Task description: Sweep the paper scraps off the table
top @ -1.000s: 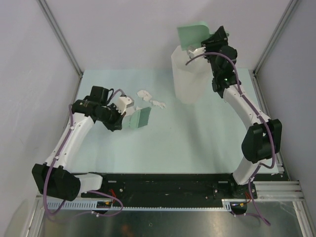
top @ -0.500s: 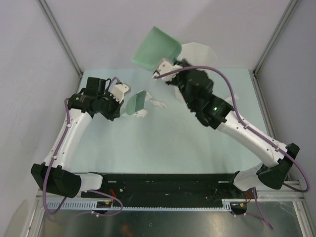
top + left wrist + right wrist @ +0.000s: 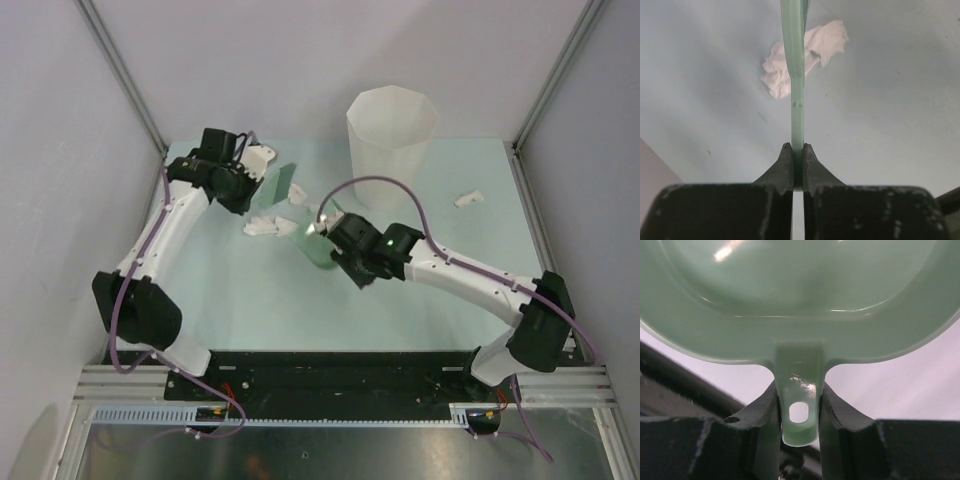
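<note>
1. Left gripper (image 3: 797, 150): jaws clamped on a thin green scraper (image 3: 798, 75), held edge-on over the table, left of centre.
2. Paper scraps (image 3: 268, 227): crumpled white wads just beside the blade, between scraper and dustpan. 1 more (image 3: 467, 198) lies far right. They look feather-light, soft and likely to roll, so push them from behind rather than pinching.
3. Right gripper (image 3: 799, 405): jaws clamped on the handle of the green dustpan (image 3: 800, 290), near the centre.
</note>
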